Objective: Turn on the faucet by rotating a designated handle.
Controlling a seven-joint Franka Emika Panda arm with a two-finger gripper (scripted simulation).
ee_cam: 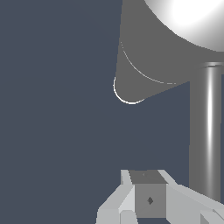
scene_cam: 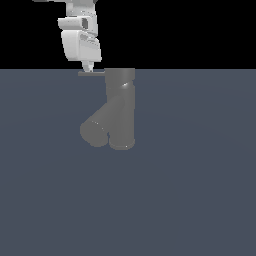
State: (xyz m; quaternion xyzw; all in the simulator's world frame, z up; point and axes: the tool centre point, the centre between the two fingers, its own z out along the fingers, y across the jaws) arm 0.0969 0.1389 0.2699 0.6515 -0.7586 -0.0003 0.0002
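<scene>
Faucet (scene_cam: 121, 107) of dull grey metal, Y-shaped, stands upright on the dark floor, its thin grey rod handle (scene_cam: 91, 73) jutting toward the exterior view's left, where the white gripper (scene_cam: 89, 68) apparently touches it, finger spacing impossible to judge.

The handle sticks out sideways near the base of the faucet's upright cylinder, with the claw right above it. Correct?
Not quite. In the exterior view the handle sticks out sideways near the top of the faucet's upright cylinder, not its base. The rest holds: the claw sits right above the handle, toward the exterior view's left of the cylinder. Whether it touches the rod cannot be told.
</scene>
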